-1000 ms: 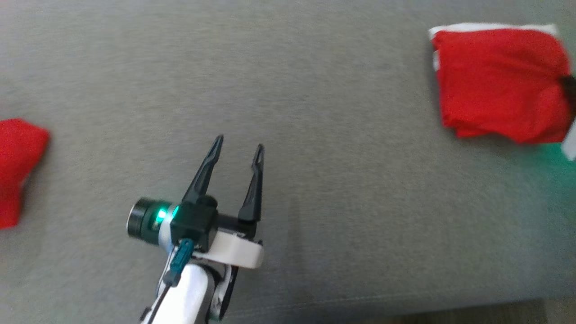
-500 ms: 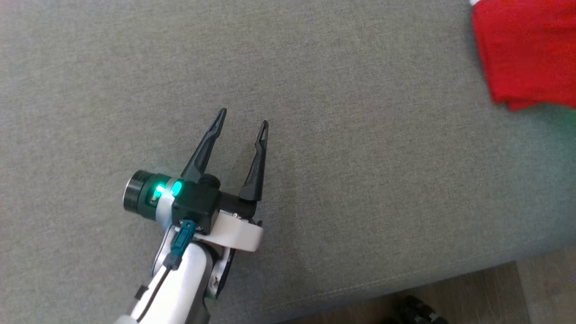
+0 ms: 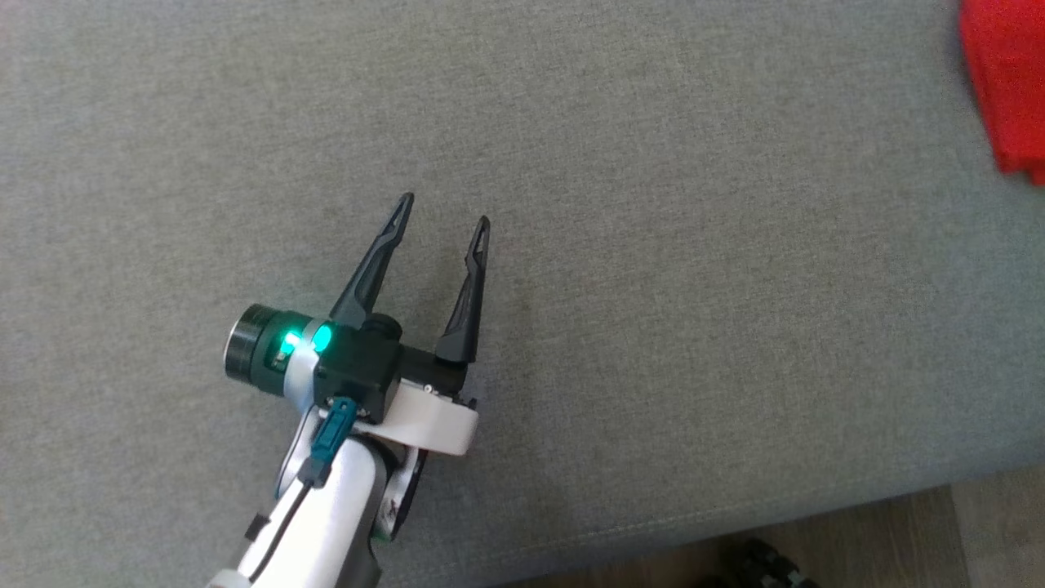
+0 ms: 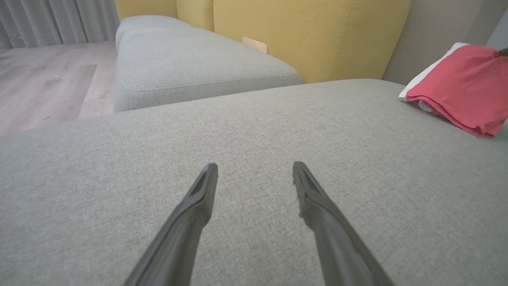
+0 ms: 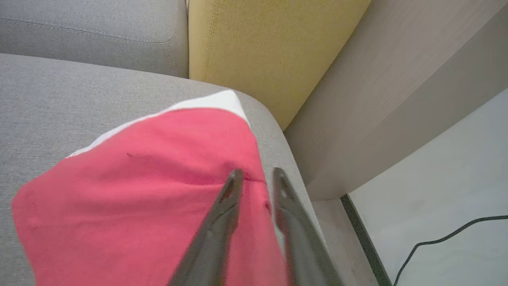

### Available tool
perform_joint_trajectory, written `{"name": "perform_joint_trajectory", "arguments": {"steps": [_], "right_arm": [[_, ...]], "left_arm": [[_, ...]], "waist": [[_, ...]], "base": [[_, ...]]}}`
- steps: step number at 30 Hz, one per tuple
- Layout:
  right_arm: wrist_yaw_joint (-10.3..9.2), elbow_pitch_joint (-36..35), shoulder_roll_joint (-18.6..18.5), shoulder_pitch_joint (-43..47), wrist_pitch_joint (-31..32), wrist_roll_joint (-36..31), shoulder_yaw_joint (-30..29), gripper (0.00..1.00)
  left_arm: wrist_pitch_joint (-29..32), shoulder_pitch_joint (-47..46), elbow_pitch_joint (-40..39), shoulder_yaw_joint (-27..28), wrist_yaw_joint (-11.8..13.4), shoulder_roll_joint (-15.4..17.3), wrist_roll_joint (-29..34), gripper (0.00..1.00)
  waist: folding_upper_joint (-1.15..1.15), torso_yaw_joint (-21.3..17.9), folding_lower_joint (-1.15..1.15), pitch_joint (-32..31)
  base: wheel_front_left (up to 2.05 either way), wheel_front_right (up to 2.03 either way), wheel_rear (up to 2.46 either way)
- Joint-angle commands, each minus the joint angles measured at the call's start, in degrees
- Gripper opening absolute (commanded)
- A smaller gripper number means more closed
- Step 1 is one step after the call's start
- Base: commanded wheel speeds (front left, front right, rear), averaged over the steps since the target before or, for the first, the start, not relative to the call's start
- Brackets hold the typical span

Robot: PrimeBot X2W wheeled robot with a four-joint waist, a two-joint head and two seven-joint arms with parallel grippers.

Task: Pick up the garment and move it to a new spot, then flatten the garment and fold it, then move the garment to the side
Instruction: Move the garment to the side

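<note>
Left gripper (image 3: 445, 210): released, its two dark fingers spread wide with nothing between them. In the head view it sits at 9 o'clock from the picture's centre, fingers pointing toward 12 o'clock over the bare grey sofa seat (image 3: 694, 269).

Right gripper (image 5: 258, 172): in the right wrist view its fingers stand a narrow gap apart, not clamped, directly over the garment (image 5: 151, 190). Whether the tips touch the cloth cannot be told.

Garment: red with a white edge, folded flat, lying on the seat near the seat's rounded corner. The yellow backrest (image 5: 270, 51) is at 12 o'clock from it in the right wrist view. In the head view a strip of the garment (image 3: 1008, 90) shows at 2 o'clock at the frame edge, well apart from the left gripper. In the left wrist view the garment (image 4: 464, 87) lies at 2 o'clock from the left gripper (image 4: 254, 166).
</note>
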Motion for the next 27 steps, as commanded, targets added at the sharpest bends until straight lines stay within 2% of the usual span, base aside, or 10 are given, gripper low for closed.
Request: {"name": "perform_joint_trajectory", "arguments": {"steps": [1, 5, 10, 12, 13, 15, 22, 27], "right_arm": [[-0.05, 0.1, -1.3, 0.0, -1.0, -2.2, -1.8, 1.0], [-0.05, 1.6, 0.8, -0.2, -2.6, -6.8, -4.7, 1.0], [-0.05, 0.6, 8.2, 2.6, -4.5, -10.7, -6.3, 1.0], [-0.05, -0.3, 11.4, 4.8, -5.3, -10.4, -5.9, 1.0], [-0.05, -1.2, 14.4, 7.2, -6.1, -9.6, -5.0, 1.0], [-0.05, -2.1, 17.2, 10.0, -7.2, -8.4, -3.5, 1.0], [-0.05, -4.5, 26.4, 19.4, -13.0, -3.7, 1.5, 1.0], [-0.05, -8.0, 31.6, 24.6, -15.5, -2.2, 5.6, 1.0]], "left_arm": [[-0.3, -1.2, -1.6, 1.3, 0.3, 0.3, -0.2, 1.0], [-0.3, -0.9, -1.6, 1.2, 0.6, 0.1, -0.5, 1.0], [-0.3, 1.4, -1.4, 1.8, 1.4, 0.0, -1.2, 1.0], [-0.3, 3.0, -1.2, 2.3, 1.7, 0.0, -1.7, 1.0], [-0.3, 4.9, -1.0, 2.9, 2.0, -0.1, -2.4, 1.0], [-0.3, 7.2, -0.7, 3.9, 2.3, -0.2, -3.5, 1.0], [-0.3, 15.6, -0.5, 8.6, 3.1, -0.4, -6.1, 1.0], [-0.3, 20.4, -1.6, 12.7, 4.0, 0.1, -5.4, 1.0]], "waist": [[0.0, 0.3, -0.01, -0.7], [0.0, 0.8, -0.01, -2.5], [0.0, 2.1, -0.01, -8.3], [0.0, 2.9, -0.01, -11.4], [0.0, 3.9, -0.01, -14.5], [0.0, 4.8, -0.01, -17.6], [0.0, 7.6, -0.01, -27.1], [0.0, 8.0, -0.01, -30.8]], "base": [[0.0, 0.0, 0.0], [0.0, 0.0, 0.0], [0.0, 0.0, 0.0], [0.0, 0.0, 0.0], [0.0, 0.0, 0.0], [0.0, 0.0, 0.0], [0.0, 0.0, 0.0], [0.0, 0.0, 0.0]]}}
